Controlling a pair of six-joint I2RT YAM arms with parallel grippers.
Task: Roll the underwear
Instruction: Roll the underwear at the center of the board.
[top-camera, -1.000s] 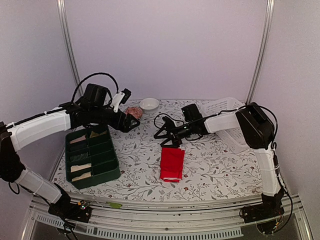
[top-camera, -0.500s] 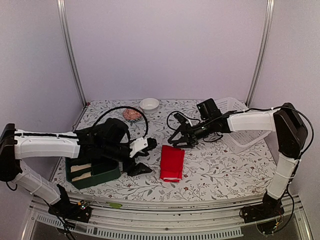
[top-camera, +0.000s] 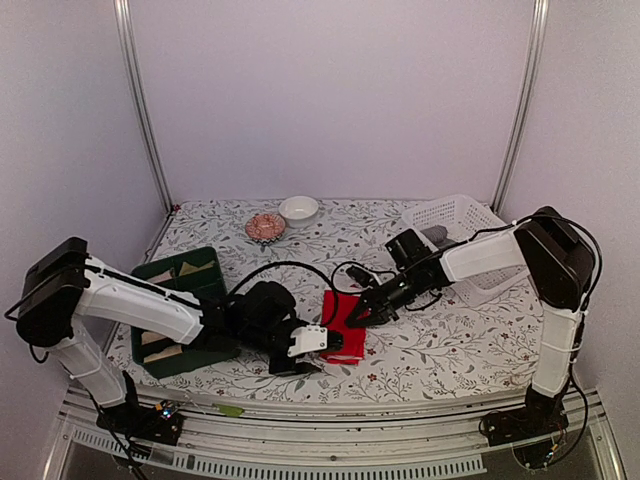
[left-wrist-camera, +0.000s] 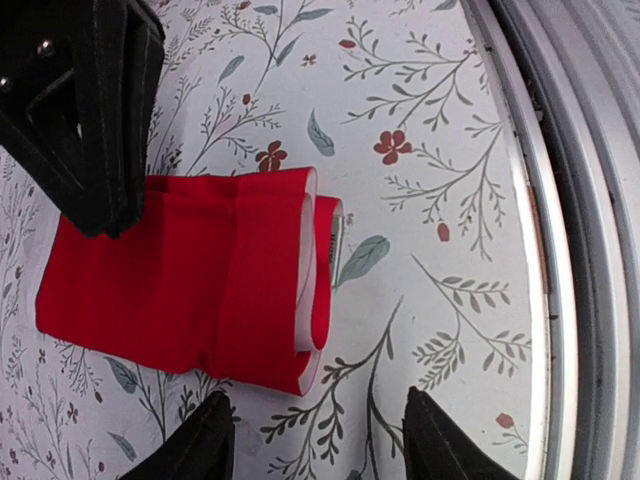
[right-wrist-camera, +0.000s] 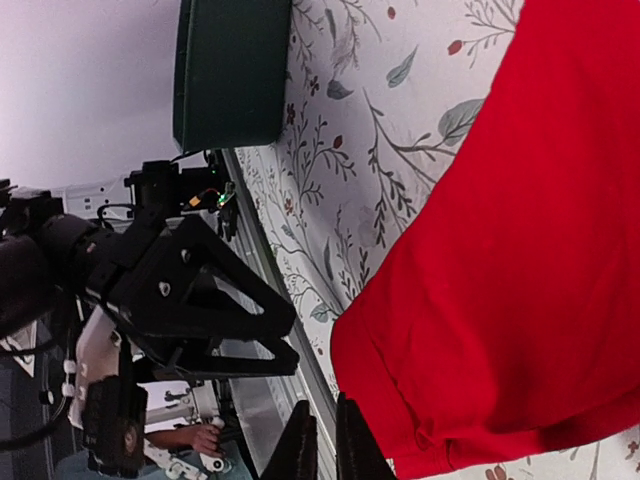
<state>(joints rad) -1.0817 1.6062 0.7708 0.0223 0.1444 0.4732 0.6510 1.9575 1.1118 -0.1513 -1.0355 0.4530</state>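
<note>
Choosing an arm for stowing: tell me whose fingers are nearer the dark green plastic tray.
Left. The left fingers stand between the dark green plastic tray and the red cloth underwear; the right fingers are at the cloth's opposite side, away from the tray.

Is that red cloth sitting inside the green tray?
No, the red underwear lies on the flowered table, outside the green tray.

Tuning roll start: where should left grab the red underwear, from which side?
Likely the near short end of the red underwear: folded layers stack there into a pale-edged lip. Come low from the front of the table with the left gripper; the right gripper is over the middle, from the right side.
</note>
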